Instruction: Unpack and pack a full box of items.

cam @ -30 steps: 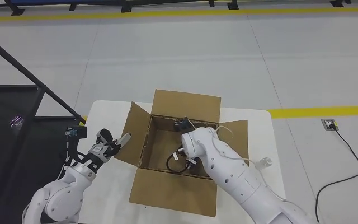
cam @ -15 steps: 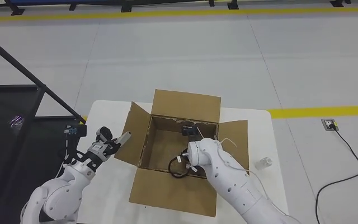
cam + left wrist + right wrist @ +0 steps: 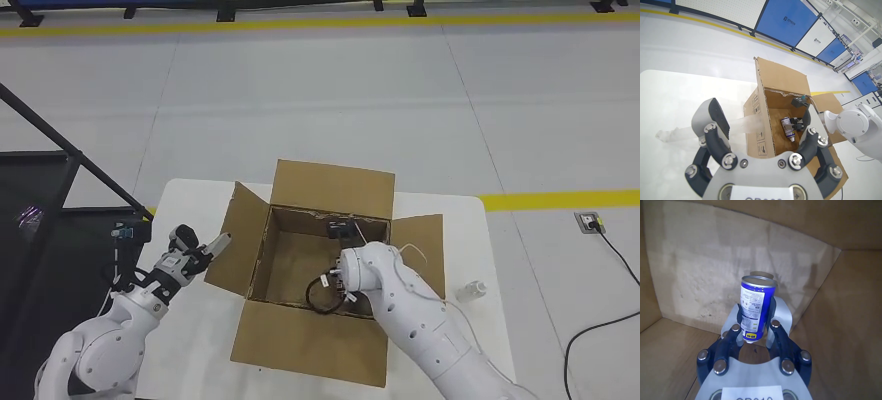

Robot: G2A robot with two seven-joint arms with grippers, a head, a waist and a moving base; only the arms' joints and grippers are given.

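Note:
An open cardboard box [image 3: 335,186] stands mid-table with its flaps spread. My right gripper [image 3: 337,284] is down inside it, shut on a blue spray can [image 3: 753,294] that it grips around the body, just above the box floor [image 3: 668,351]. From the left wrist view, the can [image 3: 788,130] appears deep in the box [image 3: 783,79] with the right arm [image 3: 855,121] beside it. My left gripper [image 3: 205,250] hovers open over the table left of the box, holding nothing; its fingers [image 3: 717,113] frame the box's left side.
A translucent plastic piece [image 3: 745,123] lies on the table against the box's left side. A small white object [image 3: 472,291] sits on the table right of the box. The left flap [image 3: 232,240] leans out close to my left gripper. Bare tabletop [image 3: 190,340] lies front left.
My right arm has shifted slightly rightward inside the box, and its gripper has closed on the can. The left gripper has stayed essentially in place.

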